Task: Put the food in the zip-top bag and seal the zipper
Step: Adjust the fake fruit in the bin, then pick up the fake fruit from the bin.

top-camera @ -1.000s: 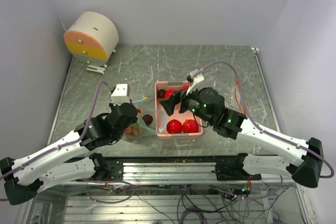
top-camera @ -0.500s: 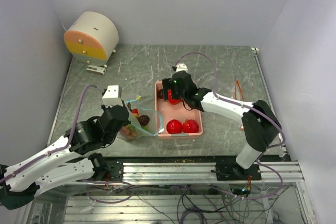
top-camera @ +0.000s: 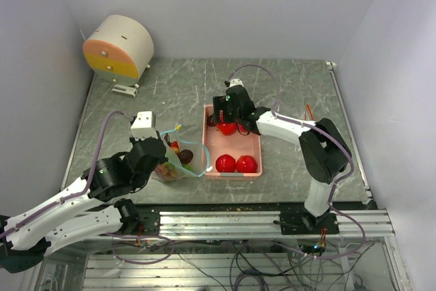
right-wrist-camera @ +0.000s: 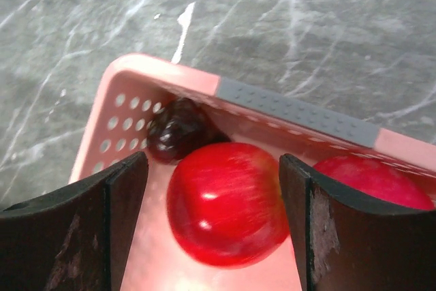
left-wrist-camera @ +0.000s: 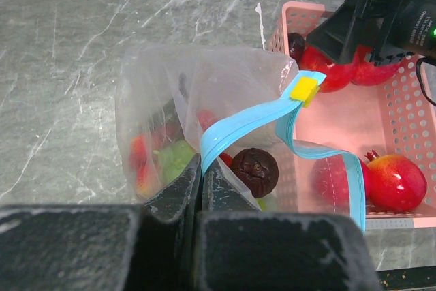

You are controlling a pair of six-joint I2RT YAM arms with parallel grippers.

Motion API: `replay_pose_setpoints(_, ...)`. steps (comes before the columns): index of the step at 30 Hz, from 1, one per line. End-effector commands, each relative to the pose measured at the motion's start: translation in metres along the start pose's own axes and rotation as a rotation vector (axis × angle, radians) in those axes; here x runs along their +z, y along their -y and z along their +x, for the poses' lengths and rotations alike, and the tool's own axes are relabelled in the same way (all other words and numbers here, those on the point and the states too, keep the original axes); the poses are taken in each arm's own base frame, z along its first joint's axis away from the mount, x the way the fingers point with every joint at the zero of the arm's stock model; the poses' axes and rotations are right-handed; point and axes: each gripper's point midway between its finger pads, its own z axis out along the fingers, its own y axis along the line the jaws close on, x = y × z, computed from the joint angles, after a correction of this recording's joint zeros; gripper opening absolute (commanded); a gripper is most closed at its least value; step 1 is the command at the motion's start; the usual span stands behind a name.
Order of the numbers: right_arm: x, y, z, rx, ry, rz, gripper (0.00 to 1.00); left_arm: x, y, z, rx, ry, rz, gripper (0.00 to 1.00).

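The clear zip-top bag (top-camera: 178, 161) with a blue zipper rim (left-wrist-camera: 252, 120) and yellow slider (left-wrist-camera: 304, 90) stands open left of the pink tray (top-camera: 235, 144). My left gripper (top-camera: 165, 160) is shut on the bag's near rim (left-wrist-camera: 202, 168). Inside lie a dark brown fruit (left-wrist-camera: 254, 172) and green and red food. My right gripper (top-camera: 225, 122) is open at the tray's far end, its fingers either side of a red apple (right-wrist-camera: 228, 202), not touching it. A dark fruit (right-wrist-camera: 178, 131) and another red ball (right-wrist-camera: 368, 178) lie beside it. Two red fruits (top-camera: 236, 163) sit at the tray's near end.
A white, orange and yellow drum-shaped device (top-camera: 119, 47) stands at the back left corner. An orange cable (top-camera: 310, 119) lies right of the tray. Walls close in on the left, back and right; a metal rail (top-camera: 225, 219) runs along the near edge.
My right arm has swung from over the tray's middle to its far end, and its open gripper now brackets a red apple. My left gripper still holds the bag rim.
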Motion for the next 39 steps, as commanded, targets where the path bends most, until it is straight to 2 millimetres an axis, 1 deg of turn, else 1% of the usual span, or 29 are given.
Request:
replay_pose_setpoints(1,-0.02,-0.024,0.002,-0.01,-0.038,-0.153,0.75,-0.006,-0.003,-0.015,-0.022,0.033,-0.01,0.07)
replay_pose_setpoints(4,-0.039,-0.031,0.01,0.016,-0.071,-0.212,0.75,-0.006,-0.004,-0.015,-0.023,0.032,-0.009,0.07)
replay_pose_setpoints(6,-0.052,-0.031,0.015,0.024,-0.088,-0.225,0.75,-0.008,-0.005,-0.015,-0.026,0.033,-0.007,0.07)
replay_pose_setpoints(7,-0.057,-0.028,0.016,0.027,-0.09,-0.213,0.75,-0.008,-0.006,-0.015,-0.028,0.033,-0.005,0.07)
replay_pose_setpoints(9,-0.066,-0.024,0.013,0.028,-0.078,-0.199,0.75,-0.009,-0.006,-0.017,-0.036,0.038,-0.001,0.07)
replay_pose_setpoints(11,-0.075,-0.025,0.002,0.024,-0.043,-0.206,0.75,-0.01,-0.007,-0.018,-0.039,0.044,-0.001,0.07)
replay_pose_setpoints(13,-0.077,-0.023,-0.012,0.02,0.006,-0.187,0.75,-0.01,-0.007,-0.018,-0.036,0.042,-0.003,0.07)
replay_pose_setpoints(15,-0.07,-0.018,-0.021,0.012,0.029,-0.146,0.75,-0.009,-0.006,-0.017,-0.033,0.039,-0.006,0.07)
replay_pose_setpoints(17,-0.056,-0.016,-0.022,0.0,0.013,-0.116,0.76,-0.007,-0.005,-0.015,-0.029,0.033,-0.006,0.07)
replay_pose_setpoints(22,-0.024,-0.026,-0.011,0.013,-0.031,-0.131,0.83,-0.007,-0.003,-0.015,-0.023,0.029,-0.001,0.07)
replay_pose_setpoints(24,-0.014,-0.025,-0.005,0.023,-0.046,-0.118,0.84,-0.007,-0.002,-0.016,-0.024,0.03,0.004,0.07)
replay_pose_setpoints(29,0.001,-0.022,0.001,0.03,-0.042,-0.072,0.84,-0.007,-0.001,-0.016,-0.023,0.031,0.007,0.07)
replay_pose_setpoints(36,0.022,-0.036,0.011,0.046,-0.013,-0.144,0.82,-0.007,-0.001,-0.016,-0.019,0.028,0.011,0.07)
replay_pose_setpoints(39,0.034,-0.032,0.021,0.044,-0.016,-0.111,0.82,-0.007,0.0,-0.015,-0.018,0.025,0.015,0.07)
